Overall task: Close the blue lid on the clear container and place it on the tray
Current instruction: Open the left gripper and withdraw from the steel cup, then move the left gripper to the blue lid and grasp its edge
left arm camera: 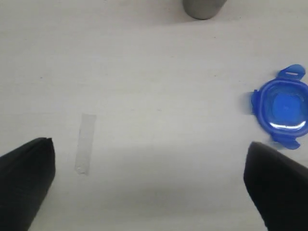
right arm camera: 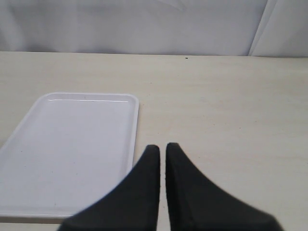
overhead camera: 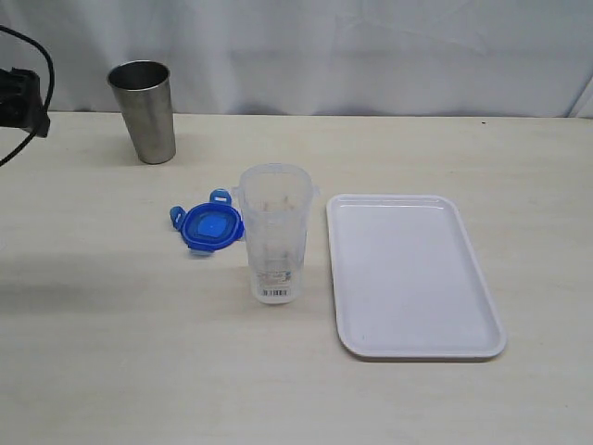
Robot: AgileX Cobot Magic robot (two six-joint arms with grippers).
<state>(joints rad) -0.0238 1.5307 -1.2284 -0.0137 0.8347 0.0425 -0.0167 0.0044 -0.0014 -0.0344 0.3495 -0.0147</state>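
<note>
The clear container (overhead camera: 274,243) stands upright and uncovered mid-table, a white label near its base. Just to its left the blue lid (overhead camera: 210,225) lies flat on the table with its flaps spread. Right of the container lies the white tray (overhead camera: 412,273), with nothing on it. My left gripper (left arm camera: 149,149) hangs open over bare table, its black fingers (left arm camera: 29,168) far apart; the blue lid (left arm camera: 284,108) sits beyond one fingertip, untouched. A black part of the left arm (overhead camera: 23,97) shows at the far left edge. My right gripper (right arm camera: 162,147) is shut on nothing, beside the tray (right arm camera: 72,144).
A steel cup (overhead camera: 144,109) stands at the back left, its base also visible as the cup (left arm camera: 203,7) in the left wrist view. A strip of clear tape (left arm camera: 85,143) is stuck on the table below the left gripper. A white curtain closes off the back.
</note>
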